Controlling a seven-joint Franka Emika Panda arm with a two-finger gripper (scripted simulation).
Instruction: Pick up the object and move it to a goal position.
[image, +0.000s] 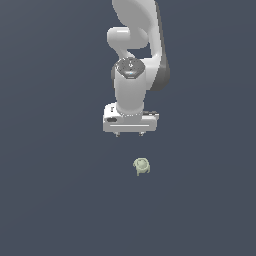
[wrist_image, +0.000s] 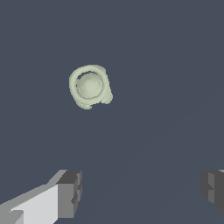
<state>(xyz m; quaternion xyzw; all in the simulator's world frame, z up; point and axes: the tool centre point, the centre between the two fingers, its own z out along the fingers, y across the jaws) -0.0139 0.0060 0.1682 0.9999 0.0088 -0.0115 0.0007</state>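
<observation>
Unmarked object; spread gripper apart

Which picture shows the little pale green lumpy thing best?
The wrist view. There the little pale green lumpy object looks big and clear: you can see a round dome inside a ring, with stubby bumps at the edge. In the exterior view it is only a tiny blob, apart from the white robot hand.

Around the object: we see bare dark floor on every side, nothing standing near it.
Between gripper and object: we see open space, unobstructed.
Between the fingers: a wide gap, nothing inside.
</observation>
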